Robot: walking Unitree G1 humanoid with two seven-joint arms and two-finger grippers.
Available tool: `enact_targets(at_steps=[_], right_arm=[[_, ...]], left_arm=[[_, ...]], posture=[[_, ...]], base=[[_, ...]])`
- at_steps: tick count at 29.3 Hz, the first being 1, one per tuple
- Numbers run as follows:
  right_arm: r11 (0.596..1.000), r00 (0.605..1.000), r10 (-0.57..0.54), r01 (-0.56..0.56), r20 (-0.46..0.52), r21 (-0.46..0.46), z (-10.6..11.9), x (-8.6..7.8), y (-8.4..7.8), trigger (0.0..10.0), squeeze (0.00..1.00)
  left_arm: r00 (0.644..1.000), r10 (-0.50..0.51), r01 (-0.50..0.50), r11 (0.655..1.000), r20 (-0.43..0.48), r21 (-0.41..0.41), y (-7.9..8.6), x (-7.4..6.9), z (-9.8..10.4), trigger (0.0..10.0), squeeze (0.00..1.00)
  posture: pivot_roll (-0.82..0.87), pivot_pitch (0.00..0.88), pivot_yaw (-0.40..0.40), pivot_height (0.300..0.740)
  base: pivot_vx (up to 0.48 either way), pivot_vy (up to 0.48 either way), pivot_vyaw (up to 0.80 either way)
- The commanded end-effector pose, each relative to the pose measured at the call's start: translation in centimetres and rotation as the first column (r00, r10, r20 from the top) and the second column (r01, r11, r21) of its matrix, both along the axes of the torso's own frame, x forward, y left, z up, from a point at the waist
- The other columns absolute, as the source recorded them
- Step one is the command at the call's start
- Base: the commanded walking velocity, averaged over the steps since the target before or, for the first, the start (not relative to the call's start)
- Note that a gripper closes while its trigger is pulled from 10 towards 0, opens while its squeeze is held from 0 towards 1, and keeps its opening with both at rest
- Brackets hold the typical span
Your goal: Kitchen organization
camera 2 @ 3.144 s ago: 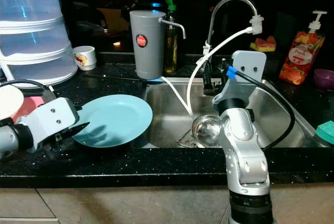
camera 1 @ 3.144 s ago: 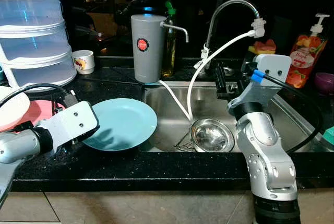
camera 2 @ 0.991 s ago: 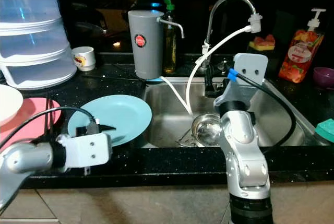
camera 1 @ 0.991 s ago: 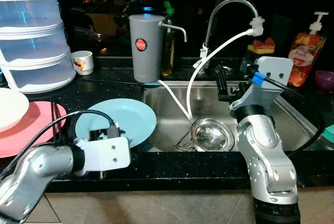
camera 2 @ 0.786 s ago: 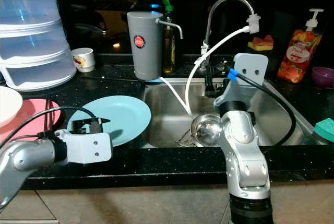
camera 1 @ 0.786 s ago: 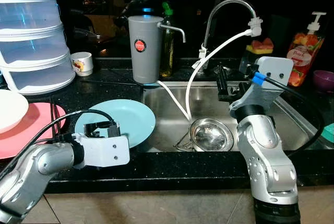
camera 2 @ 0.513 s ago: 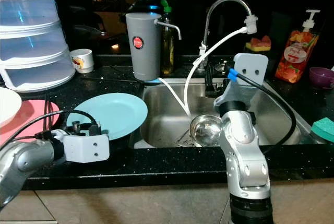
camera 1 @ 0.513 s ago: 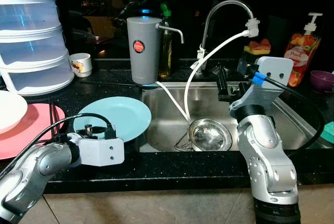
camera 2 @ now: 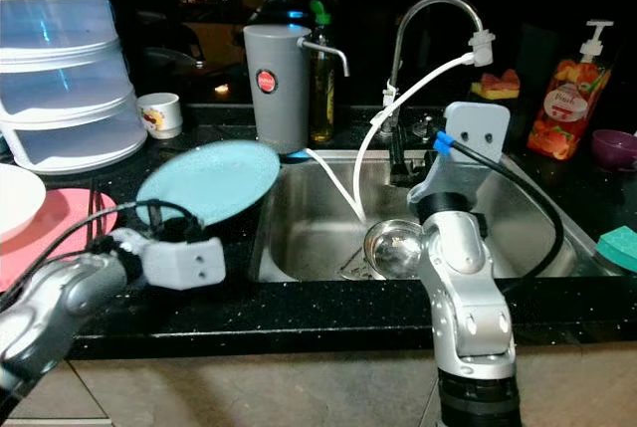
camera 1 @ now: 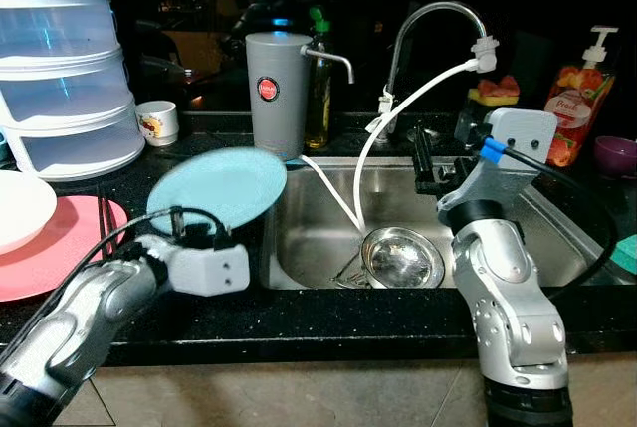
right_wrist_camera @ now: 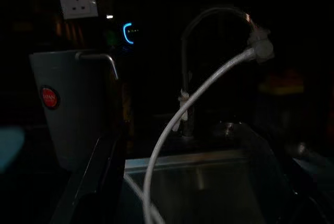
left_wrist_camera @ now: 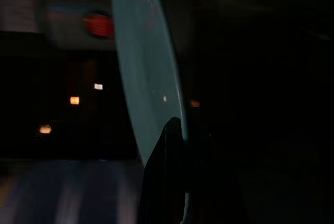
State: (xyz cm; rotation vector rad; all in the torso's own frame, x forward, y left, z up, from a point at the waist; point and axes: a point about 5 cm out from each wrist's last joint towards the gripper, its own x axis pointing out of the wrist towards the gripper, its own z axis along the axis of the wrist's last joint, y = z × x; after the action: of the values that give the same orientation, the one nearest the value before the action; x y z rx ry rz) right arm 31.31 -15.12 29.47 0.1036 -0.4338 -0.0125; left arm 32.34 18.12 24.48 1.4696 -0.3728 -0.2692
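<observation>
A light blue plate hangs tilted above the black counter, left of the sink. My left gripper is shut on its near rim; in the left wrist view a black finger lies against the plate's edge. A steel bowl lies in the sink near the drain. My right gripper is raised over the sink by the faucet, open, with nothing between its fingers.
A grey water filter stands behind the plate, with a white hose running into the sink. At the left are a pink plate, a white bowl, stacked clear containers and a small cup. A soap bottle stands at the right.
The blue plate lay flat on the counter; my left gripper came to its near rim, shut on it and lifted it, tilted. The right arm has not moved.
</observation>
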Motion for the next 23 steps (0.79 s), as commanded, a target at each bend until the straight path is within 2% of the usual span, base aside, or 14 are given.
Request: enact_targets(at_steps=[1, 4, 5, 7, 9, 14, 15, 19, 23], right_arm=[[0.998, 0.997, 0.039, -0.036, -0.063, 0.057, -1.0, 0.4, 0.0, 10.0, 0.0], [0.956, 0.962, 0.241, -0.212, -0.128, 0.204, -1.9, 0.5, 1.1, 10.0, 0.0], [0.956, 0.962, 0.241, -0.212, -0.128, 0.204, -1.9, 0.5, 1.1, 10.0, 0.0], [0.881, 0.904, 0.406, -0.347, -0.135, 0.322, -2.5, 0.2, 2.2, 10.0, 0.0], [0.768, 0.83, 0.545, -0.437, -0.118, 0.469, -3.1, 0.0, 3.2, 10.0, 0.0], [0.645, 0.763, 0.642, -0.482, -0.077, 0.593, -3.5, -0.3, 3.9, 10.0, 0.0], [0.645, 0.763, 0.642, -0.482, -0.077, 0.593, -3.5, -0.3, 3.9, 10.0, 0.0], [0.56, 0.718, 0.694, -0.5, -0.045, 0.66, -3.6, -0.6, 4.4, 10.0, 0.0], [0.552, 0.713, 0.699, -0.493, -0.051, 0.672, -3.8, -0.5, 4.5, 10.0, 0.0]], left_arm=[[0.998, -0.035, 0.036, 0.999, 0.055, -0.009, -0.6, 0.0, 0.5, 10.0, 0.0], [0.988, -0.122, 0.124, 0.992, 0.099, -0.011, -2.2, -0.4, 0.7, 10.0, 0.0], [0.988, -0.122, 0.124, 0.992, 0.099, -0.011, -2.2, -0.4, 0.7, 10.0, 0.0], [0.976, -0.189, 0.189, 0.982, 0.11, 0.006, -3.7, -0.5, 0.4, 10.0, 0.0], [0.963, -0.242, 0.241, 0.97, 0.12, 0.02, -5.0, -0.3, 0.0, 10.0, 0.0], [0.942, -0.295, 0.295, 0.955, 0.162, 0.027, -6.4, 0.1, 0.2, 10.0, 0.0], [0.942, -0.295, 0.295, 0.955, 0.162, 0.027, -6.4, 0.1, 0.2, 10.0, 0.0], [0.921, -0.35, 0.35, 0.936, 0.173, 0.028, -7.7, 0.0, 0.1, 10.0, 0.0], [0.914, -0.365, 0.367, 0.93, 0.176, 0.024, -8.1, -0.2, 0.1, 10.0, 0.0]], posture=[[0.03, 0.042, -0.036, 0.74], [0.03, 0.041, -0.039, 0.74], [0.03, 0.041, -0.039, 0.74], [0.04, 0.041, -0.042, 0.74], [0.04, 0.041, -0.042, 0.74], [0.03, 0.039, -0.044, 0.74], [0.03, 0.039, -0.044, 0.74], [0.02, 0.039, -0.045, 0.74], [0.03, 0.039, -0.047, 0.74]], base=[[0.0, 0.0, 0.0], [0.0, 0.0, 0.0], [0.0, 0.0, 0.0], [0.0, 0.0, 0.0], [0.0, 0.0, 0.0], [0.0, 0.0, 0.0], [0.0, 0.0, 0.0], [0.0, 0.0, 0.0], [0.0, 0.0, 0.0]])
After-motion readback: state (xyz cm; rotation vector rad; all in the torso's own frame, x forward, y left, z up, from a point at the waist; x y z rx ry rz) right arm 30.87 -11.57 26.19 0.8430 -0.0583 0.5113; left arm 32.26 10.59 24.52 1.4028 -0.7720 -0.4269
